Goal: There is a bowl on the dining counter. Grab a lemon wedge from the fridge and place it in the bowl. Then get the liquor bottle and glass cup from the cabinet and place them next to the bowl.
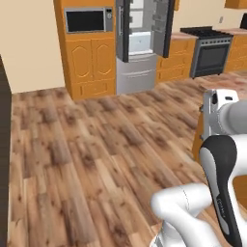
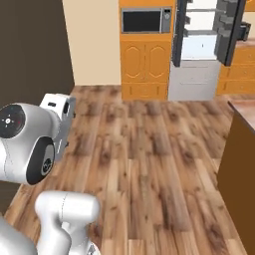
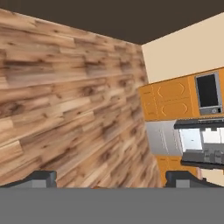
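Standing open-doored, grey fridge [image 1: 137,46] far off

A plank wood floor [image 3: 65,96] slopes across the rolled view, meeting a cream wall [image 3: 183,48]. At right stand orange cabinets [image 3: 168,100] with a microwave [image 3: 208,92], and below it what looks like the fridge [image 3: 197,140], doors open. The jaws stand wide apart, holding nothing.

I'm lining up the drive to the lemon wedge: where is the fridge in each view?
Left base view: fridge, top centre, both doors swung open.
Right base view: fridge, top right, doors open.
Hand view: fridge, right edge, rolled sideways.
Shared landmark: the microwave set in the orange cabinets beside it.
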Motion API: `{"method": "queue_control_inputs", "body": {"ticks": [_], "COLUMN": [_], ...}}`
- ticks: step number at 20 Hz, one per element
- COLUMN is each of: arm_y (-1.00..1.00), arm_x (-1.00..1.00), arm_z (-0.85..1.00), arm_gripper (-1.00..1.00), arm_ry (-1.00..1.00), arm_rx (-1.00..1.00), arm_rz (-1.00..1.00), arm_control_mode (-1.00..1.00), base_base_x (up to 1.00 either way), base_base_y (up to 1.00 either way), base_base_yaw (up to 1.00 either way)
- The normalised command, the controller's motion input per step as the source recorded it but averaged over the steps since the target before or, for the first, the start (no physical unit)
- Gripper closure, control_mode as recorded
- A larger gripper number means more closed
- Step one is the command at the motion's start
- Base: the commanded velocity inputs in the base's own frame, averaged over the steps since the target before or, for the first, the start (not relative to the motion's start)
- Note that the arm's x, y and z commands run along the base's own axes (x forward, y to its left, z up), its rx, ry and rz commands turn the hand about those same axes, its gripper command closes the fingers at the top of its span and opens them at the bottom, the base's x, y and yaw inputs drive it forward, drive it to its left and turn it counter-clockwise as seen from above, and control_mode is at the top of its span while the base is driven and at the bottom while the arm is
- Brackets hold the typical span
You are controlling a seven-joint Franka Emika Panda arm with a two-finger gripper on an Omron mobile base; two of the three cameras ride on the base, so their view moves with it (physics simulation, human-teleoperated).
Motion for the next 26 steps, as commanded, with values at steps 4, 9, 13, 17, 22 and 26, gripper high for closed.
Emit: {"method": "queue_control_inputs", "body": {"ticks": [4,9,13,17,22,26], "arm_y": [0.00,0.00,0.00,0.00,0.00,0.00], "arm_x": [0.00,0.00,0.00,0.00,0.00,0.00], "arm_z": [0.00,0.00,0.00,0.00,0.00,0.00], "arm_gripper": [-1.00,-1.00,-1.00,-1.00,-1.00,-1.00], "arm_ry": [0.00,0.00,0.00,0.00,0.00,0.00], "arm_rx": [0.00,0.00,0.00,0.00,0.00,0.00], "arm_rz": [0.00,0.00,0.00,0.00,0.00,0.00], "arm_control_mode": [1.00,1.00,1.00,1.00,1.00,1.00], "base_base_x": [1.00,1.00,1.00,1.00,1.00,1.00], "base_base_y": [0.52,0.64,0.70,0.69,0.60,0.65], "base_base_yaw": [-0.12,-0.27,-0.33,-0.42,-0.50,-0.52]}}
